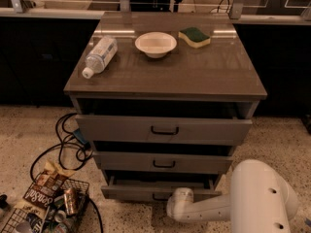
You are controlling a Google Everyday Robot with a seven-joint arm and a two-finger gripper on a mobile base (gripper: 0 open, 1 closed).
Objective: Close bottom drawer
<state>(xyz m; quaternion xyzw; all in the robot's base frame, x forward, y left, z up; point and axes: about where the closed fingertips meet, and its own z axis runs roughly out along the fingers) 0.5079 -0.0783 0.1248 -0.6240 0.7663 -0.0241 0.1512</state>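
Note:
The grey cabinet has three drawers. The bottom drawer (131, 192) is the lowest one, pulled out a little, with a flat grey front and a small black handle partly hidden. My white arm (252, 198) reaches in from the lower right. Its wrist end (179, 205) lies right at the bottom drawer's front, next to the handle. The gripper itself is hidden behind the wrist. The top drawer (164, 129) and middle drawer (163, 162) also stand slightly out.
On the cabinet top lie a plastic bottle (99, 55), a white bowl (155, 44) and a green-yellow sponge (194, 36). Black cables (65, 147) trail on the floor at left. A wire basket (46, 210) with snack bags and cans sits at the lower left.

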